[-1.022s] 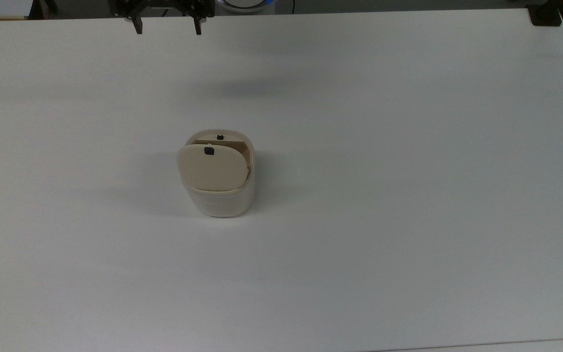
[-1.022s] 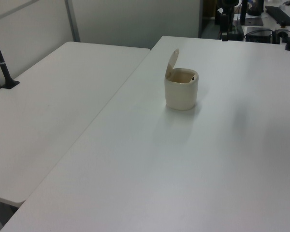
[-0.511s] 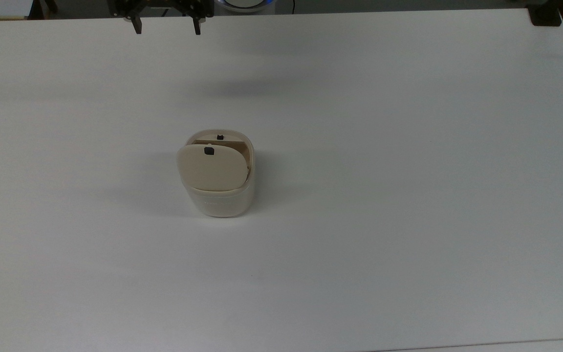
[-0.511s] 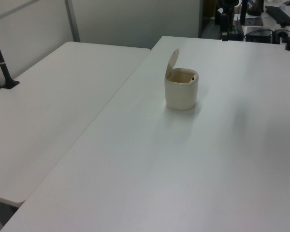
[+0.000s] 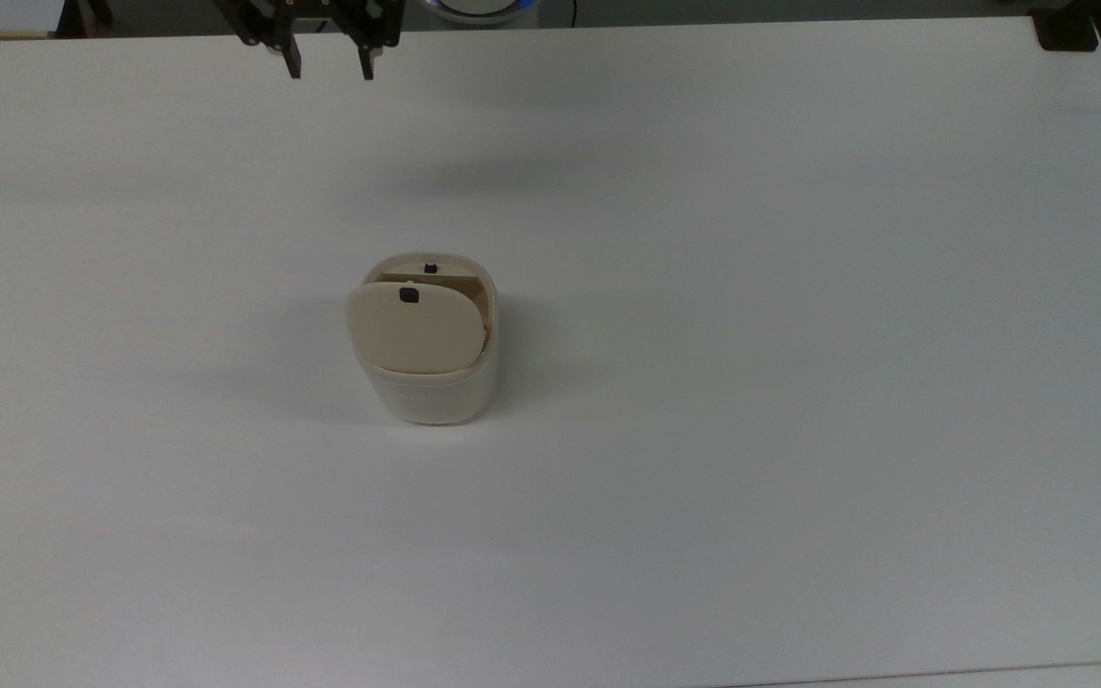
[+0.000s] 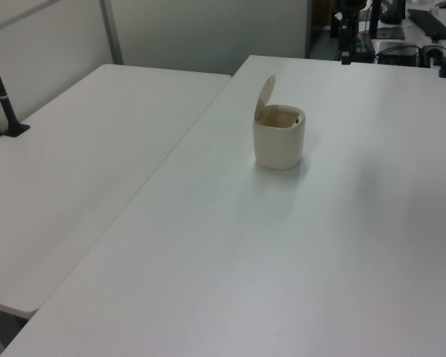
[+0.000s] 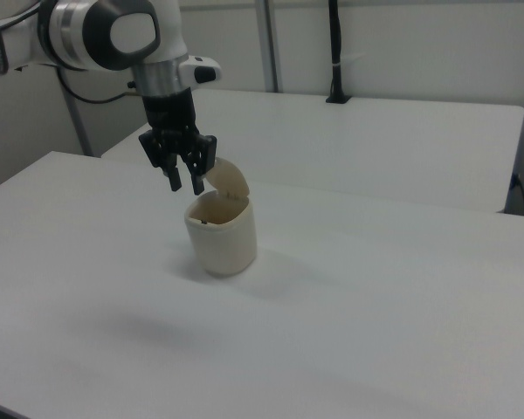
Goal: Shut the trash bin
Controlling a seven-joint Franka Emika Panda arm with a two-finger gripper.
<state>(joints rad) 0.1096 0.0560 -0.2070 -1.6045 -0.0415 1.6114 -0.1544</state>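
Black two-finger gripper (image 5: pixel 330 69) on the white-and-grey Panda arm (image 7: pixel 113 35): fingers pointing down, parted with a narrow gap between them, nothing held; in the top view it hangs at the upper edge of the frame, over the far strip of the white rectangular table (image 5: pixel 799 382), well apart from the bin; in the right view the fingertips (image 7: pixel 185 184) appear just beside the raised lid, though whether they are actually near it cannot be judged from that angle alone.

Small cream-beige plastic trash bin with rounded-square body (image 5: pixel 436 392): upright on the table, a little toward the top view's left of centre; its flat tan hinged lid (image 5: pixel 414 330) stands raised and tilted, opening exposed; small black button (image 5: pixel 408 295) near the lid's free edge; second small dark mark on the far inner rim, probably a latch.

Left view: bin (image 6: pixel 279 141) with lid up a little right of the left view's centre; second white table (image 6: pixel 82 186) adjoining; black pole (image 6: pixel 1 97) clamped at its far edge.
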